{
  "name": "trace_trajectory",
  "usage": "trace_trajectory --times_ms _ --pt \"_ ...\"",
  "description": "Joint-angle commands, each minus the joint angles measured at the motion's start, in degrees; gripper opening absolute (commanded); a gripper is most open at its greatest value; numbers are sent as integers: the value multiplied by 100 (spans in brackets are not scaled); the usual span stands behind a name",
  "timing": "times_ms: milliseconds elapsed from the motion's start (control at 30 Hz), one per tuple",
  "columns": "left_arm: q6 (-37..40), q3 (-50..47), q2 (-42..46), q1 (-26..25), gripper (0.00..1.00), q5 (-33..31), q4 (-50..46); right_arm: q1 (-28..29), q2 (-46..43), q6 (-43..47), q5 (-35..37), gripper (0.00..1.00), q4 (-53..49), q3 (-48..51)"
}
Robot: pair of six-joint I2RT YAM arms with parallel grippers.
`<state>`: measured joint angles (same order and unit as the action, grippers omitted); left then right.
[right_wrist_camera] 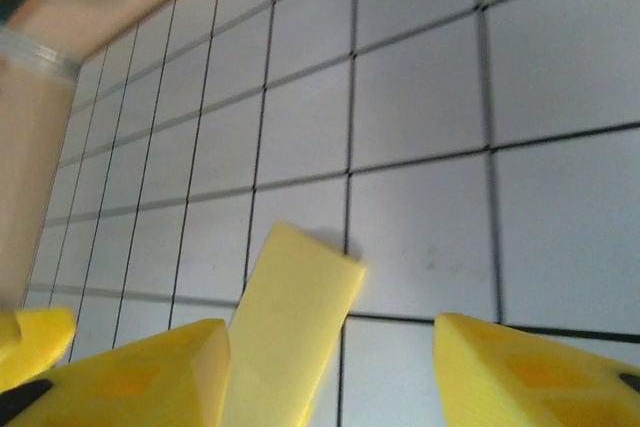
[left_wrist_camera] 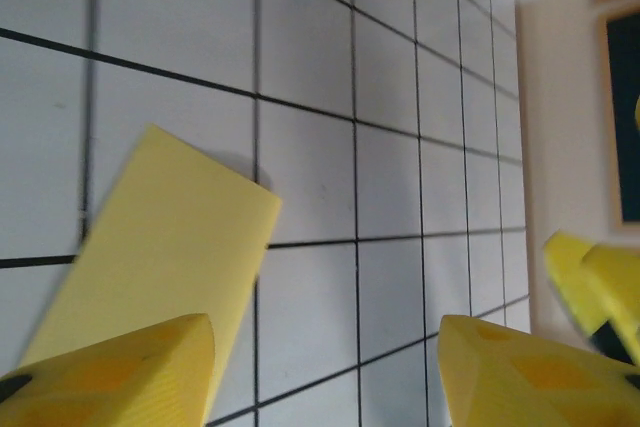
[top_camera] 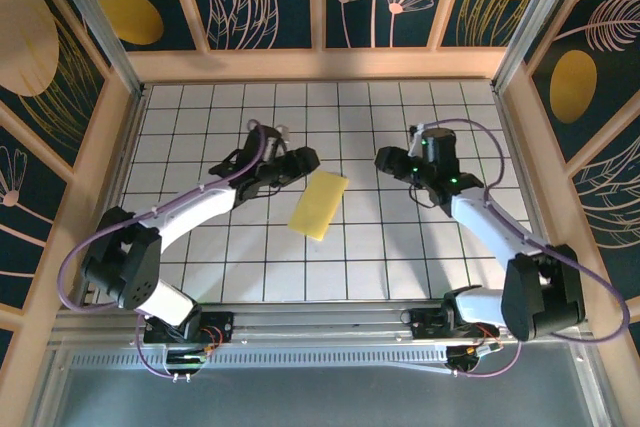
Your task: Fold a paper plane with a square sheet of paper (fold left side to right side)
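Square sheet of paper (top_camera: 319, 205) is folded to a narrow yellow strip, lying tilted on the gridded surface (top_camera: 400, 257) mid-way between the arms. Left pincer (top_camera: 303, 161) sits just beside its far-left corner, jaws apart, empty. Right pincer (top_camera: 384, 160) is near on the other side, jaws apart, empty.

Plain pale yellow sheet of paper (top_camera: 318, 205), white table (top_camera: 400, 247) with black grid lines.

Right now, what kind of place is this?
Probably a robot practice booth, not a home: a white grid-lined tabletop, dark leaf-patterned wall panels in wooden frames around it, and a left arm and right arm mounted on a metal rail.
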<state>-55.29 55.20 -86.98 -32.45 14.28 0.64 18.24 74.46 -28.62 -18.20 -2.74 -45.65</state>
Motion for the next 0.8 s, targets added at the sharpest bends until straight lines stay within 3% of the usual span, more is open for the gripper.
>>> trace_trajectory --times_ms 0,167,433,767 --pt "-559 -615 410 392 61 380 1069 485 442 -600 -275 50 235 -235" --pt "-755 -1330 828 947 63 620 1457 1096 1228 -1004 -82 38 553 -434" --pt "-644 -1889 1091 1316 64 778 1441 1494 2358 -1056 -24 17 526 -1031" --pt "-388 -1872 1017 1396 64 785 1232 1595 3182 -1001 -12 12 342 -1254"
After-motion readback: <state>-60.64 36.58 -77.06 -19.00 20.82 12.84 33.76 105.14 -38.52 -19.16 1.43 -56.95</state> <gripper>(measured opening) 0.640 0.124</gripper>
